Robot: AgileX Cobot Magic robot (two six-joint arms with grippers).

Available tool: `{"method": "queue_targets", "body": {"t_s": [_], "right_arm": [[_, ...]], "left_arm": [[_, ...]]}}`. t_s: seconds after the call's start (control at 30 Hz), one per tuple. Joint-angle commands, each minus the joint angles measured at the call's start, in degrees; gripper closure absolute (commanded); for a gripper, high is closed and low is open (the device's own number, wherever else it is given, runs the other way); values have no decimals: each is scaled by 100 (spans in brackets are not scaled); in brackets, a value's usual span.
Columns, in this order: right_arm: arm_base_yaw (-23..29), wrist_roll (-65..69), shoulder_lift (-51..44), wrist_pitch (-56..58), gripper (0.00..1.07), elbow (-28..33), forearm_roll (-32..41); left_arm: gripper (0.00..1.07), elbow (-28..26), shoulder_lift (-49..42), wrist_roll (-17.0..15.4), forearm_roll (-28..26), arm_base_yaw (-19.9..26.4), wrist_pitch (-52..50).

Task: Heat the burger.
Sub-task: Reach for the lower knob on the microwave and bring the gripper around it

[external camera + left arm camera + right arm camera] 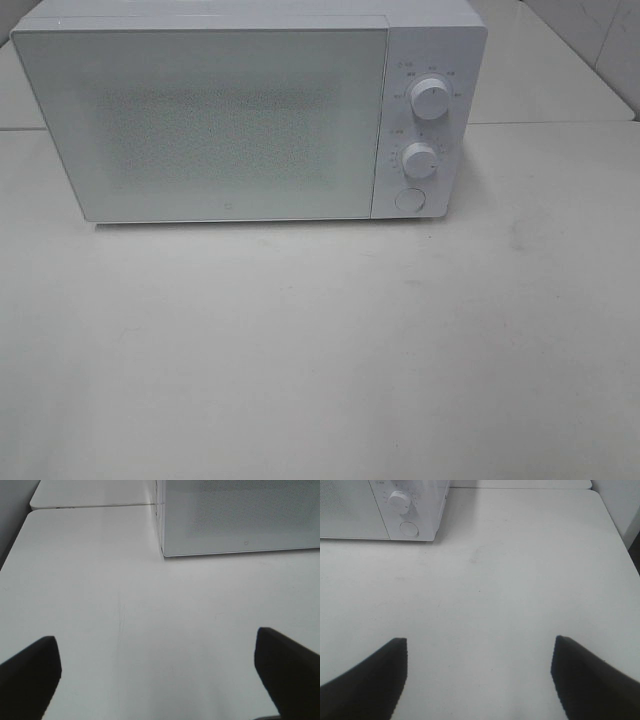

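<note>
The burger is out of view in every frame. A white microwave stands at the back of the white table with its door shut. It has two round knobs and a round button on its right panel. My left gripper hovers over bare table in front of the microwave's left corner, open and empty. My right gripper hangs over bare table to the right of the microwave, also open and empty. Neither arm shows in the exterior high view.
A second white table butts against the far side behind the microwave. The table's right edge shows in the right wrist view, and its left edge in the left wrist view.
</note>
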Motion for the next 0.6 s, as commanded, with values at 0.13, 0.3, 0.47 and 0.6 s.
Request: {"method": "queue_targets", "body": {"t_s": [0.13, 0.3, 0.47, 0.6], "right_arm": [[-40, -52, -103, -63, 31, -6, -23], [-40, -52, -103, -63, 31, -6, -23], [-40, -34, -103, -63, 31, -6, -23], [-40, 29, -86, -178, 31, -97, -23]], "left_arm": [[3, 23, -160, -46, 23, 11, -29], [3, 23, -160, -46, 23, 11, -29], [3, 23, -160, -46, 23, 11, -29], [3, 23, -160, -46, 23, 11, -29]]}}
